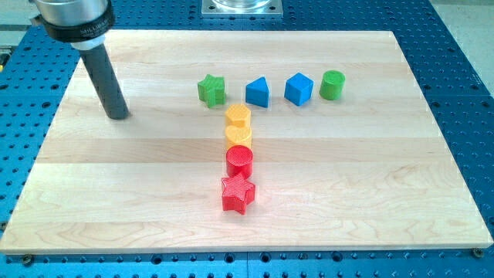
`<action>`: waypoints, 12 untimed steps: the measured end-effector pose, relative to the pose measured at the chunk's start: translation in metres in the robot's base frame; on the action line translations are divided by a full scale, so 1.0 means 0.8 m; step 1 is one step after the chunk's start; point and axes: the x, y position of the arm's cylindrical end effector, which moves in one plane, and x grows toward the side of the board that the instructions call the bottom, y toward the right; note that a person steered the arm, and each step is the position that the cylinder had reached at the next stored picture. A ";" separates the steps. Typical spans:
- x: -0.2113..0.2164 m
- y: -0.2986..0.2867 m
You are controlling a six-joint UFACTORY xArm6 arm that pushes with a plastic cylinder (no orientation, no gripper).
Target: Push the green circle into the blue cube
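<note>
The green circle (333,84) stands near the view's top, right of centre. The blue cube (299,89) sits just to its left with a small gap between them. My tip (117,116) rests on the board far to the view's left, well away from both blocks. The rod rises from it toward the top left corner.
A blue triangle (258,93) and a green star (211,89) continue the row to the left of the cube. Below them a column runs down: two yellow blocks (238,117) (238,136), a red cylinder (239,161) and a red star (238,194). The wooden board (386,193) lies on a blue perforated table.
</note>
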 end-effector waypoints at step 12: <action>-0.040 0.369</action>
